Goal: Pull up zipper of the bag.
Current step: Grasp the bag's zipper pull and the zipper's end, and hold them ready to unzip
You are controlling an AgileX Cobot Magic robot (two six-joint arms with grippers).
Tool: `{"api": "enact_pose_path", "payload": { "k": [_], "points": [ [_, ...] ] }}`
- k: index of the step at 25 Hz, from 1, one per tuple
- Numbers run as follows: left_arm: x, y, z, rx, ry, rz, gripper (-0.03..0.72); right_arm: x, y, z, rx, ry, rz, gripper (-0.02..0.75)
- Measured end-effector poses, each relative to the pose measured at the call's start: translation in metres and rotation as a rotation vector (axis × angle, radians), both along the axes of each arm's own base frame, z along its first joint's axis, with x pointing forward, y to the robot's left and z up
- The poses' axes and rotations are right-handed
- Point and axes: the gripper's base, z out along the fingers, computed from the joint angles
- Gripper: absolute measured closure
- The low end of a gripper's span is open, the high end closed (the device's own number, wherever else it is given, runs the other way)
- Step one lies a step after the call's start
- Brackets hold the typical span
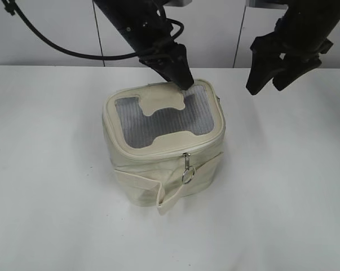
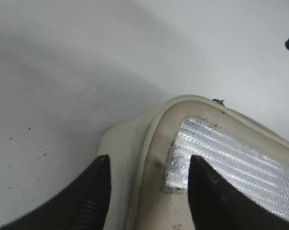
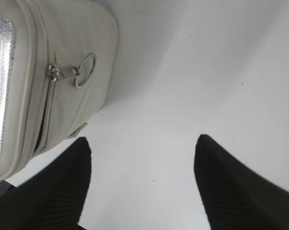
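Left gripper (image 1: 182, 79) jaws spread over the bag (image 1: 164, 148) rim — right gripper (image 1: 269, 76) raised, jaws apart

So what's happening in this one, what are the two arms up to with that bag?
A small cream bag sits on the white table. The left gripper is down at the bag's back top edge, jaws open and straddling the rim beside the grey mesh panel. The right gripper hangs in the air to the bag's right, jaws open, holding nothing. The zipper pull, with its ring, hangs at the front, untouched.
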Motion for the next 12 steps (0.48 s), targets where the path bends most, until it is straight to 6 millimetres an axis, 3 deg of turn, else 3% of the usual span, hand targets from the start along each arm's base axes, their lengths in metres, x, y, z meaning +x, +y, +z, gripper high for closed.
{"api": "enact_pose_path", "payload": {
  "k": [9,12],
  "points": [
    [0.005,-0.007,-0.025,-0.021,0.068,-0.005,0.293,-0.002,-0.001,0.001,0.007,0.005,-0.003,0.211],
    [0.006,-0.009,-0.03,-0.037,0.086,-0.008,0.359,-0.002,-0.001,0.0,0.008,0.006,-0.003,0.211]
  ]
}}
